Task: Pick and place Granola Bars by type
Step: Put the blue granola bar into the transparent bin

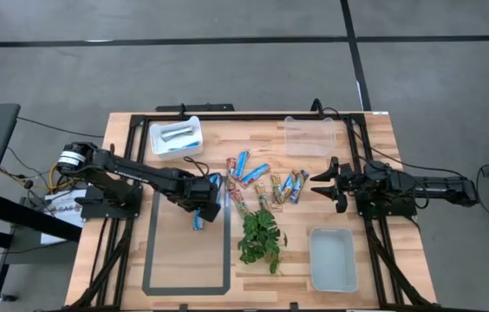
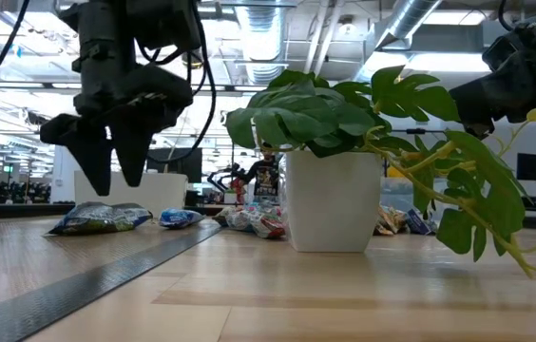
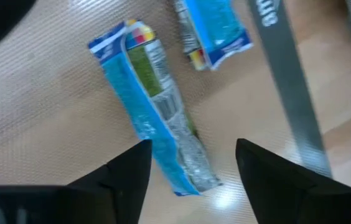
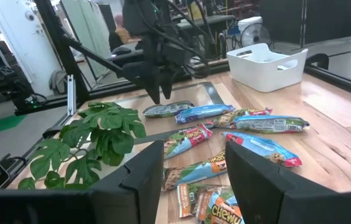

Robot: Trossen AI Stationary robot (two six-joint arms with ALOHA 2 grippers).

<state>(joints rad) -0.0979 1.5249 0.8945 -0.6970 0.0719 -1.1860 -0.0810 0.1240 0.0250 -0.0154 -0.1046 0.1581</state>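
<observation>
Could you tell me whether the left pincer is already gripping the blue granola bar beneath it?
No, the left pincer is open above the blue granola bar, which lies flat on the table with neither finger touching it.

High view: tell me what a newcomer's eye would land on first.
The scatter of shiny granola bars in the middle of the wooden table stands out, with a green leafy plant sprig just below it in the picture. The left gripper hovers open over a blue bar at the pile's left edge, and the right gripper waits open at the pile's right.
</observation>
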